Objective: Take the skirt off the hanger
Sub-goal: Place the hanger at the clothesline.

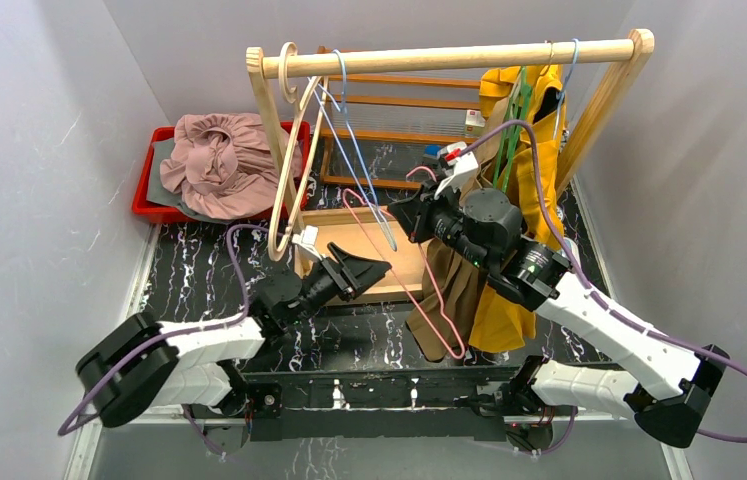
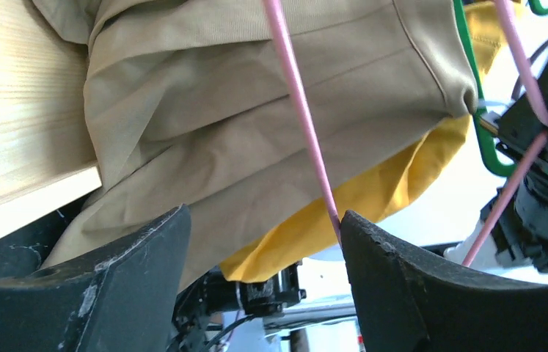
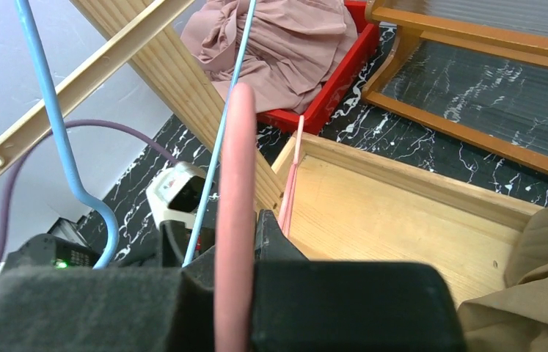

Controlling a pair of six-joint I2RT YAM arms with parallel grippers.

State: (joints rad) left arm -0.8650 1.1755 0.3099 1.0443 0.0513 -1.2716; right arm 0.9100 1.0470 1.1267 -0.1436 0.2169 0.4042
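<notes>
right tool (image 3: 235, 242): clamped on pink wire hanger (image 2: 306, 117) | left tool (image 2: 263, 216): jaws apart, maybe touching it | khaki skirt (image 2: 256, 95): creased

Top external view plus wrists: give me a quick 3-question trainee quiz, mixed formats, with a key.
1. Multiple choice: what is the right gripper shut on?
A. the pink hanger
B. a blue hanger
C. the wooden rail
2. True or false: the left gripper is open, close to the tan skirt.
3. Fill in: the crumpled pink garment at the back left lies in a ____ bin.

Key: 1 A; 2 true; 3 red.
</notes>
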